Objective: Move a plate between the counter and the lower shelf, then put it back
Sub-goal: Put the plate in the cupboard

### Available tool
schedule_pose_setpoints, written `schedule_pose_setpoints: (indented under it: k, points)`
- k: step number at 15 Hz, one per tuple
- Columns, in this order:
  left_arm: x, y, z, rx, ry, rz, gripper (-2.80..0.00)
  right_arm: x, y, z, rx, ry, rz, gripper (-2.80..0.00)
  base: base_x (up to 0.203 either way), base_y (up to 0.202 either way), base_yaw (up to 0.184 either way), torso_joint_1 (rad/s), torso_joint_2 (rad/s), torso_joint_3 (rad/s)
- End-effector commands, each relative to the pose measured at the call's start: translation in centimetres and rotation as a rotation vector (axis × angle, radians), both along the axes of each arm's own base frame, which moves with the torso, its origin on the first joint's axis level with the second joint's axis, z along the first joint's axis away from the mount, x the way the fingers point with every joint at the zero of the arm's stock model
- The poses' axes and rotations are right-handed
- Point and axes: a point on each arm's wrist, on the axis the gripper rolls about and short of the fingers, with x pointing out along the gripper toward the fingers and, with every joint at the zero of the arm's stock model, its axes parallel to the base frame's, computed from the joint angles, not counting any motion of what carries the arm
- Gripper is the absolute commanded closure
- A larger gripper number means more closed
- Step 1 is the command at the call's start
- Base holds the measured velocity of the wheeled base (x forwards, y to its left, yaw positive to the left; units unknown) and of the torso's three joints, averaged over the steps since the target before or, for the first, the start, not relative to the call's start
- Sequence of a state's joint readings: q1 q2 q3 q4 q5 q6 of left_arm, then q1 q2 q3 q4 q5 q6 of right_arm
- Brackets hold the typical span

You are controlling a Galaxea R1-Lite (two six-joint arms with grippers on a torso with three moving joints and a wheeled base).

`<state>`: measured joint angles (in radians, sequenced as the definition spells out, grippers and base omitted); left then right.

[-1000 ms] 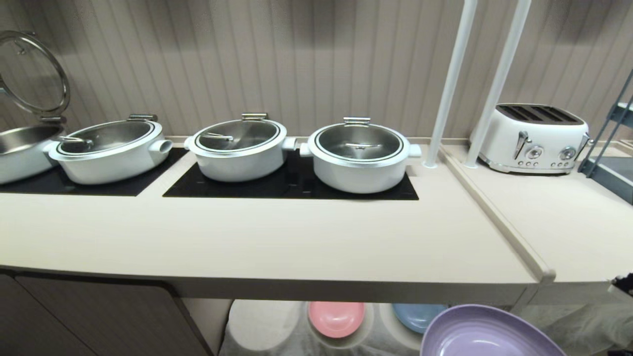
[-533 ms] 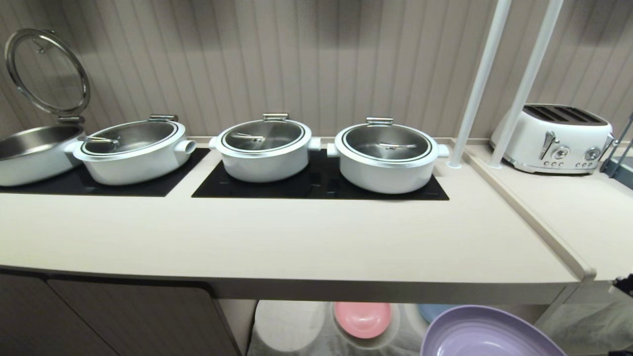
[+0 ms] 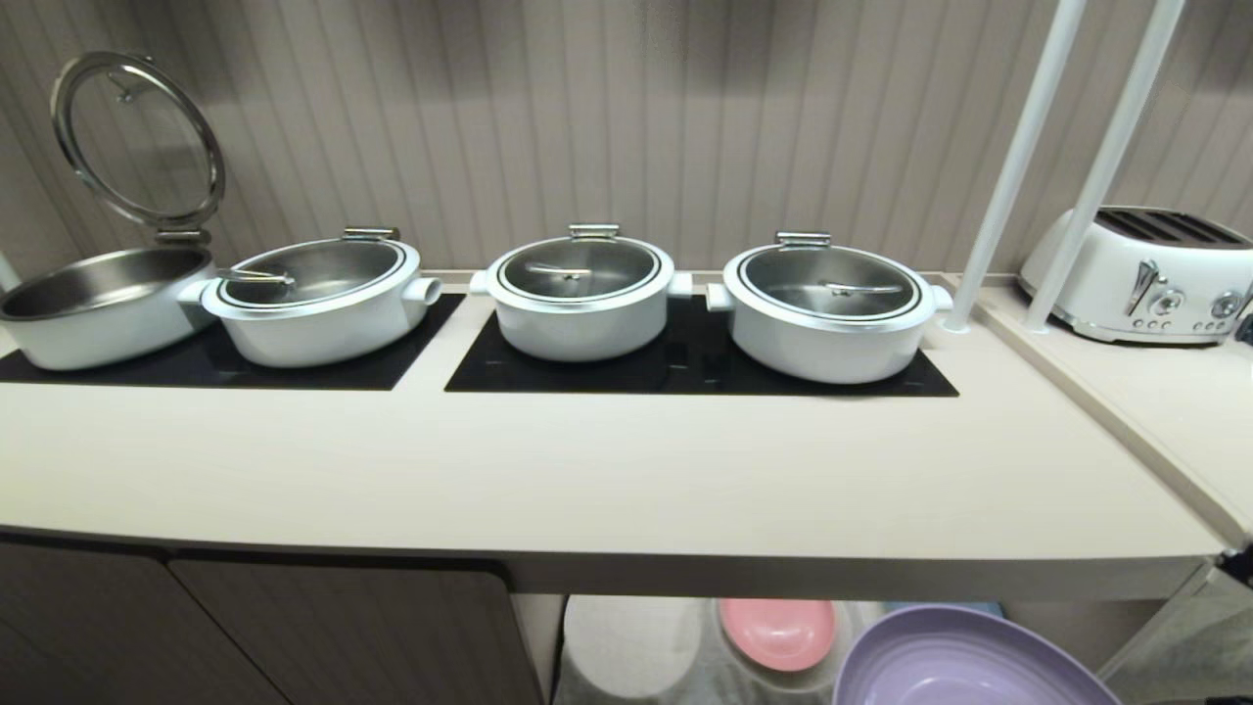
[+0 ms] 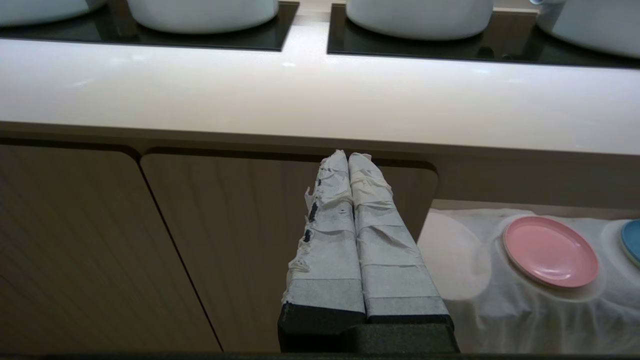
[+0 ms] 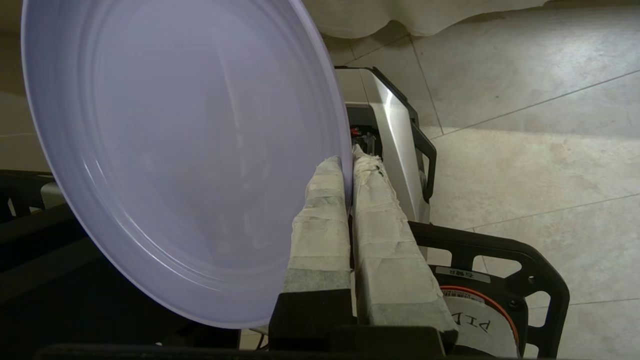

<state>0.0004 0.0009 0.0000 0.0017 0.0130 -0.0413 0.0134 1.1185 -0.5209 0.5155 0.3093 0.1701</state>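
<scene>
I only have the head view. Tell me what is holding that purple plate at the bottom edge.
Observer: The right tool is shut on the purple plate's rim, one finger on each face.
Operator: Report how the plate sits.
Observer: In the right wrist view it shows mostly to the left of the taped fingers, clear of the tiled floor.
Operator: Now the left tool.
Observer: It is shut and empty, in front of a cabinet door under the counter.
Operator: Check the shelf for other plates.
Observer: Beside the pink plate a blue plate also lies on the white cloth.
</scene>
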Motion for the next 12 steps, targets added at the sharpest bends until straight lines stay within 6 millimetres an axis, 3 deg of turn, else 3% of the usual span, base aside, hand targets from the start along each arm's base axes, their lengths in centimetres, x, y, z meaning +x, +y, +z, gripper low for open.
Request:
schedule_pose_setpoints:
  k: [1,7,12]
  points:
    - [0.01,0.00,0.00,-0.002,0.000,0.001,0.00,-0.04,0.01,-0.03,0.003,0.004,0.000,0.00,0.000,0.201,0.001,0.007,0.00,0.002]
    - [0.01,0.00,0.00,0.000,0.001,0.002,0.00,-0.04,0.01,-0.03,0.004,0.004,0.001,0.00,0.000,0.179,-0.001,0.001,0.00,0.003]
    - [0.01,0.00,0.00,0.000,0.001,0.000,0.00,-0.09,0.01,0.00,0.004,0.001,0.001,0.00,0.000,0.013,-0.001,0.000,0.00,0.000]
